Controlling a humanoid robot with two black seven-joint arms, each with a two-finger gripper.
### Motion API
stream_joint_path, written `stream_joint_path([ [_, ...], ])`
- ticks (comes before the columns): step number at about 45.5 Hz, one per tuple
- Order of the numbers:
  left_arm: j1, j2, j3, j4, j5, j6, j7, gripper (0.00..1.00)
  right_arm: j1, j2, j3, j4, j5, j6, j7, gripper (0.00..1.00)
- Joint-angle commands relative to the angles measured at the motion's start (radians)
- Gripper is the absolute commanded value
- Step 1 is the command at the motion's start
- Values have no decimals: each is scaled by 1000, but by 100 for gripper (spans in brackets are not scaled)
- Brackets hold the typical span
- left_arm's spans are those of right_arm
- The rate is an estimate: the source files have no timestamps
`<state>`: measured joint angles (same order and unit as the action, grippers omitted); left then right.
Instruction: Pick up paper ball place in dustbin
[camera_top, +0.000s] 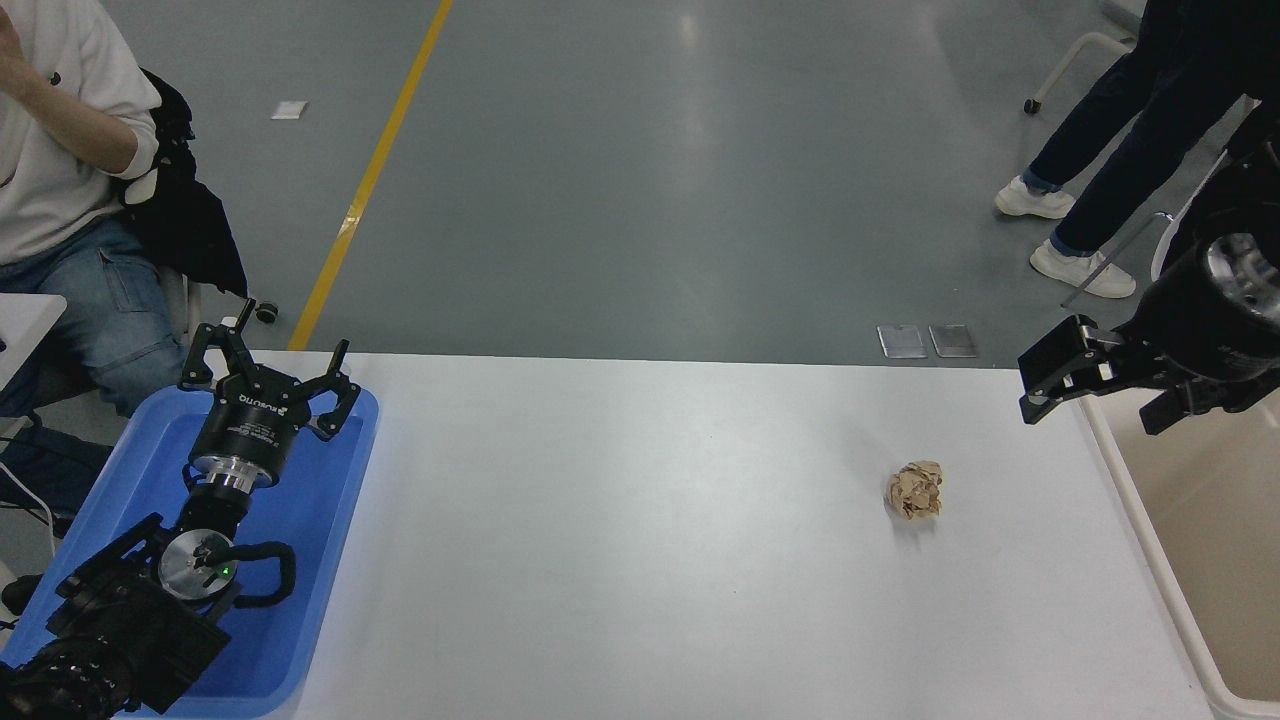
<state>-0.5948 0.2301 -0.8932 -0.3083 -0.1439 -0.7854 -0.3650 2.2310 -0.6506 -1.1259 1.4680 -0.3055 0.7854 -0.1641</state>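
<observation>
A white table (620, 540) stands on a grey floor with a yellow line (375, 170). The left gripper (270, 365), fingers spread wide, its label too small to read, hovers over a blue tray (330, 560). The ball (914, 490) lies alone on the table, near the bin (1150, 540). The right gripper (1045, 385) hangs over the bin's rim; whether it is wide or narrow is unclear.

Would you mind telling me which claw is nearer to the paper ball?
The right claw: it hangs just above and right of the paper ball, by the dustbin. The left claw is parked far left, over the blue tray.
</observation>
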Motion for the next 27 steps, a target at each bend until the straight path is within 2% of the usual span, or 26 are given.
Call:
stream_joint_path([
  [1, 0, 0, 0, 0, 0, 0, 1, 100, 1, 0, 0, 0, 0, 0, 0, 100],
  [27, 0, 0, 0, 0, 0, 0, 0, 100, -4, 40, 2, -5, 5, 0, 0, 100],
])
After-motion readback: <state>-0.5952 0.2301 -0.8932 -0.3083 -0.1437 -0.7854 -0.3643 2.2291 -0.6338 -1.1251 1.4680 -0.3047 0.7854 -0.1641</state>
